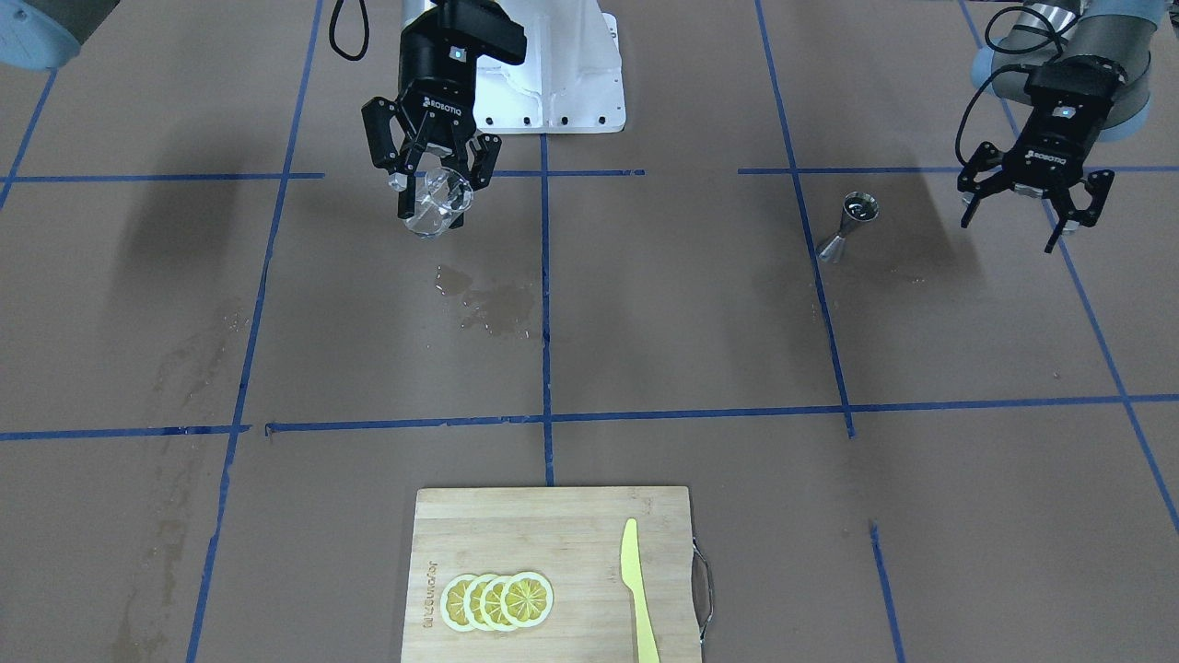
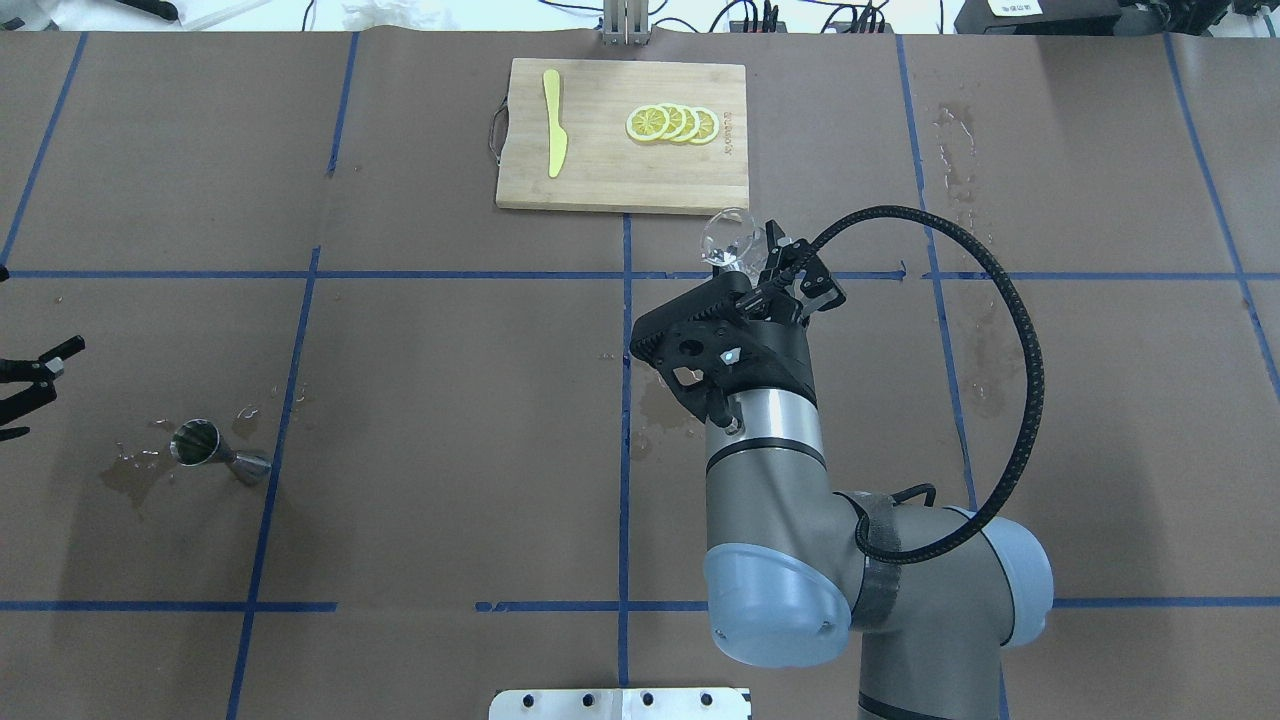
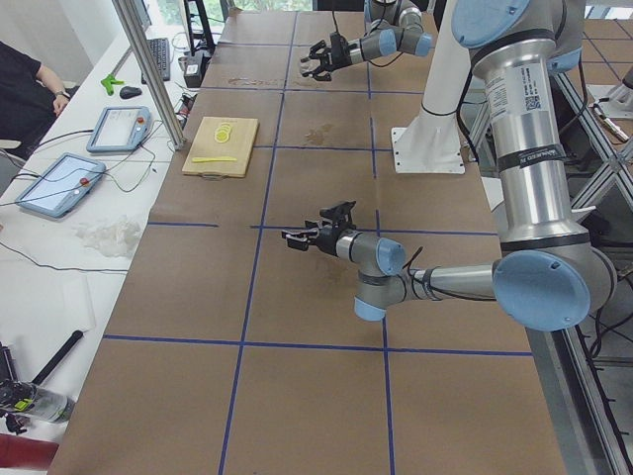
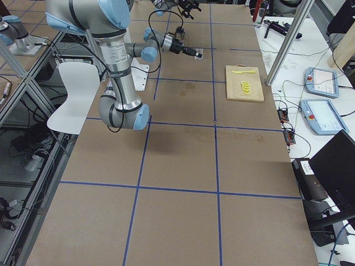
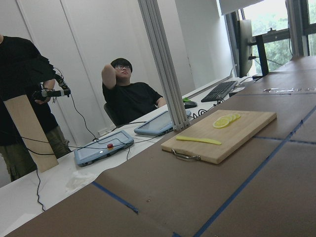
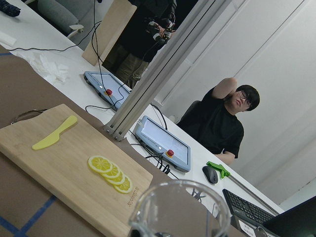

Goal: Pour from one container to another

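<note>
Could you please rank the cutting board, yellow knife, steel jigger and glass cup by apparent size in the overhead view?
1. cutting board
2. yellow knife and steel jigger: similar length, not ranked
3. glass cup, though held nearer the camera and partly hidden

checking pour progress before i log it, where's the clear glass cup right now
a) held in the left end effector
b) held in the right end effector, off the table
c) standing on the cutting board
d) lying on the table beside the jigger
b: the glass cup is gripped between the fingers of the right end effector, clear of the table, while the left end effector is open and empty.
</note>
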Available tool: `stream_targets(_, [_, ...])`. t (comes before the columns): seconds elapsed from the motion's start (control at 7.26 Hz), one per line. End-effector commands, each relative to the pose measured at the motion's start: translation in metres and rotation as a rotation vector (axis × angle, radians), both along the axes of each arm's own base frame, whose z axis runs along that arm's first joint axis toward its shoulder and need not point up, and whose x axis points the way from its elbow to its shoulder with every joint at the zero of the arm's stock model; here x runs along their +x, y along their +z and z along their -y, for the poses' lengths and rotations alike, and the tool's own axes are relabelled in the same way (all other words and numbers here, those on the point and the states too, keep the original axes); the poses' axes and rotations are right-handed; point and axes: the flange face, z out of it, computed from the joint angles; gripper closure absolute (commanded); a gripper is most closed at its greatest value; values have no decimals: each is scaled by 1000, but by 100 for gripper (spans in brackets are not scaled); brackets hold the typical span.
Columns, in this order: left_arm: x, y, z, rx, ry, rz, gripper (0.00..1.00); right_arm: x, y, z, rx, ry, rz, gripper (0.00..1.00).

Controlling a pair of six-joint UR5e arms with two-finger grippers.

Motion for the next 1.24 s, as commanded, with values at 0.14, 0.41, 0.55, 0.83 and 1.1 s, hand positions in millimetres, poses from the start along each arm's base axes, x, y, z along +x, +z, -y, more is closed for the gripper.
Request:
stream_targets(0.14, [-71, 18, 69, -191, 26, 279, 0, 0, 1, 0, 0, 0, -2, 100])
stream_targets(0.41, [-110, 19, 113, -344, 42, 361, 0, 0, 0, 0, 0, 0, 0, 100])
stream_targets(0.55, [-128, 18, 128, -393, 43, 389, 0, 0, 1, 0, 0, 0, -2, 100])
stream_targets(0.83, [-160, 33, 124, -437, -19, 391, 0, 0, 1, 0, 0, 0, -2, 100])
stream_targets(1.1, [-179, 69, 128, -576, -35, 408, 0, 0, 1, 0, 0, 0, 1, 100])
